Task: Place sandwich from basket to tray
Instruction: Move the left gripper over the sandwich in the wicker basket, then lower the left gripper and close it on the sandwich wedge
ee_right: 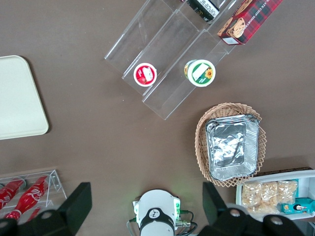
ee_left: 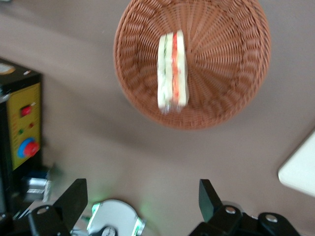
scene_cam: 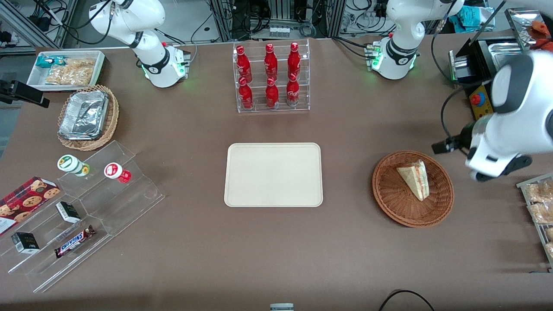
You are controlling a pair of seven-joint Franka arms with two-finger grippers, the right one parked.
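Observation:
The sandwich [scene_cam: 414,177] [ee_left: 172,71], a pale wedge with red-orange and green layers, lies in the reddish-brown woven basket [scene_cam: 389,203] [ee_left: 231,73]. The cream tray [scene_cam: 273,175] [ee_left: 300,169] sits bare at mid-table, beside the basket toward the parked arm's end. My gripper [scene_cam: 447,146] [ee_left: 141,189] hangs high over the table, beside the basket and slightly farther from the front camera than it. Its fingers [ee_left: 76,194] are spread wide, open, with nothing between them. In the wrist view the arm's base shows between them.
A clear rack of red bottles [scene_cam: 272,77] stands farther from the front camera than the tray. A yellow control box with a red button [scene_cam: 479,100] [ee_left: 24,128] sits near the working arm's base. Snack trays [scene_cam: 540,207] lie at that table end. Acrylic stands [scene_cam: 86,207] and a foil-container basket [scene_cam: 86,116] are at the parked arm's end.

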